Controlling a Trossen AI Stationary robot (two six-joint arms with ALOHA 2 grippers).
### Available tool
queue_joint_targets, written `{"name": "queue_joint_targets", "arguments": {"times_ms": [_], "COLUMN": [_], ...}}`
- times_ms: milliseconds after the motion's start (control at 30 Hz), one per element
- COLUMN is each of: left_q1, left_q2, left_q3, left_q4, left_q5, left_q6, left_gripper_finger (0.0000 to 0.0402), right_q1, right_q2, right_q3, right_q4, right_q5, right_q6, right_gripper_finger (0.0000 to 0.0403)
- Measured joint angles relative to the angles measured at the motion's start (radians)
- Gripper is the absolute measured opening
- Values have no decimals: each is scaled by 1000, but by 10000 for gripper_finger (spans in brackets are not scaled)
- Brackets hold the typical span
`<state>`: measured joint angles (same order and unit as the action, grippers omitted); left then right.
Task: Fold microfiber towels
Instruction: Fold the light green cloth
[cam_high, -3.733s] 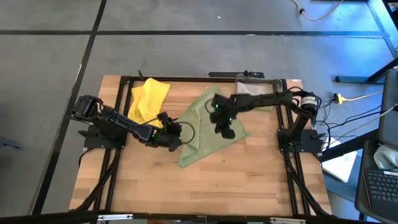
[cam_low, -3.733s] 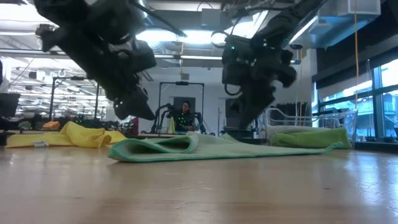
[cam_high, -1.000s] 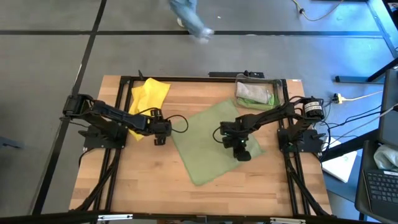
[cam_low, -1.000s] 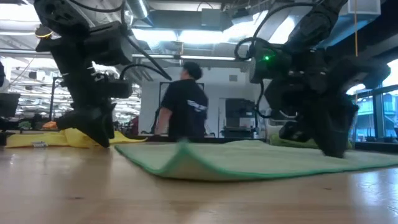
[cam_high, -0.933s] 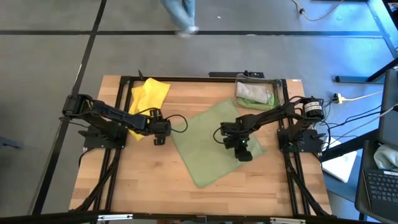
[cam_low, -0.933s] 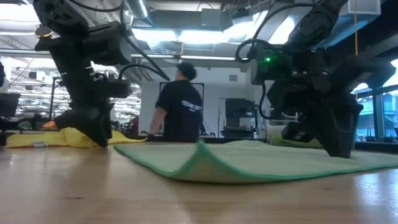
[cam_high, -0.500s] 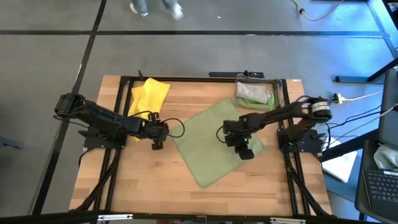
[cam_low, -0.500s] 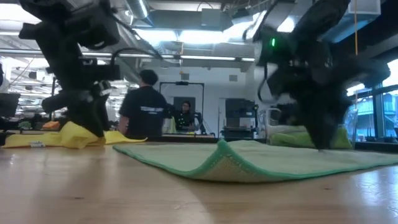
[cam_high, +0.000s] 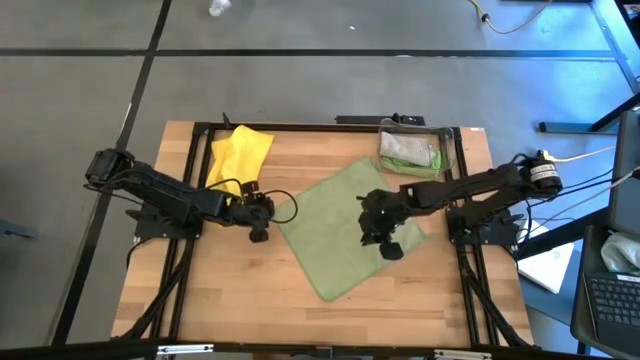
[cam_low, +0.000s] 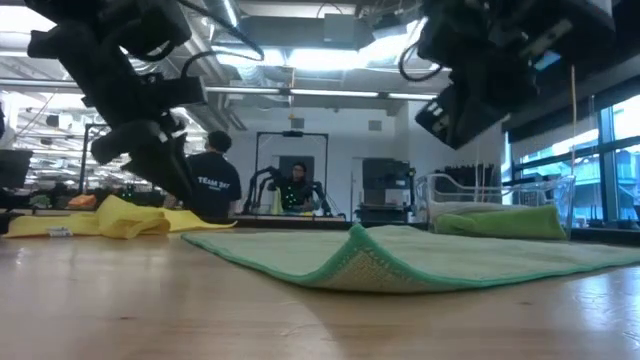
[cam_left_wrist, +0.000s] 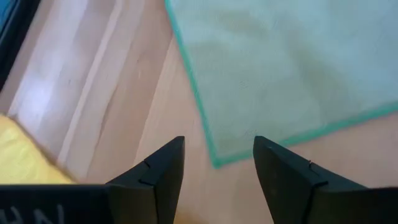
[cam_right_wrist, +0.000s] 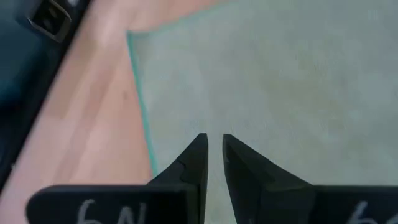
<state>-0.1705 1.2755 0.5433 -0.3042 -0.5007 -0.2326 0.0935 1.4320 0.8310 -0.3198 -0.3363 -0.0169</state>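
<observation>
A pale olive-green towel (cam_high: 335, 235) lies spread flat on the wooden table, set like a diamond, with a small hump in its near edge (cam_low: 355, 250). My left gripper (cam_high: 262, 225) is open above the table beside the towel's left corner (cam_left_wrist: 214, 163), and it touches nothing. My right gripper (cam_high: 385, 240) is shut and empty, raised above the towel's right part (cam_right_wrist: 298, 74). A bright yellow towel (cam_high: 238, 160) lies crumpled at the far left.
A clear bin (cam_high: 410, 150) with folded cloth stands at the far right of the table, and a green cloth (cam_low: 500, 222) shows beside it in the low view. A black frame (cam_high: 300, 127) runs along the table's edges. Bare wood (cam_high: 250, 290) lies near the front. People stand in the room behind.
My right gripper has risen off the olive towel's right part and now hangs well above it. My left gripper has also lifted a little, beside the towel's left corner. The hump in the towel's near edge has shifted toward the table's right.
</observation>
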Motion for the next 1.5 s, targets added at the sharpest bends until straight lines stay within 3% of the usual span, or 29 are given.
{"name": "queue_joint_targets", "arguments": {"times_ms": [133, 300, 400, 500, 600, 733, 833, 1033, 1200, 1367, 1500], "left_q1": [-43, -117, -126, -116, -96, -81, -79, -117, -164, -169, -179], "left_q2": [0, 0, 0, 0, 0, 0, 0, 0, 0, 0, 0], "left_q3": [1, 1, 1, 2, 2, 3, 3, 3, 3, 3, 2], "left_q4": [33, 73, 250, 518, 752, 932, 932, 911, 906, 926, 929], "left_q5": [3, -14, -75, -91, -25, 126, 225, 226, 226, 226, 233], "left_q6": [-83, -157, -33, 174, 316, 370, 359, 323, 292, 316, 342], "left_gripper_finger": [185, 185, 185, 185, 185, 185, 185, 185, 185, 185, 185], "right_q1": [87, 243, 331, 389, 416, 427, 425, 424, 432, 478, 515], "right_q2": [39, 97, 136, 189, 259, 387, 482, 547, 543, 558, 578], "right_q3": [0, 1, 1, 2, 8, 84, 159, 302, 422, 451, 451], "right_q4": [137, 278, 372, 513, 622, 639, 622, 463, 433, 405, 338], "right_q5": [11, 241, 397, 481, 512, 578, 611, 611, 609, 709, 771], "right_q6": [38, 27, -19, -31, -13, -26, -68, -35, 62, 177, 248], "right_gripper_finger": [53, 53, 53, 53, 53, 53, 53, 62, 115, 177, 193]}}
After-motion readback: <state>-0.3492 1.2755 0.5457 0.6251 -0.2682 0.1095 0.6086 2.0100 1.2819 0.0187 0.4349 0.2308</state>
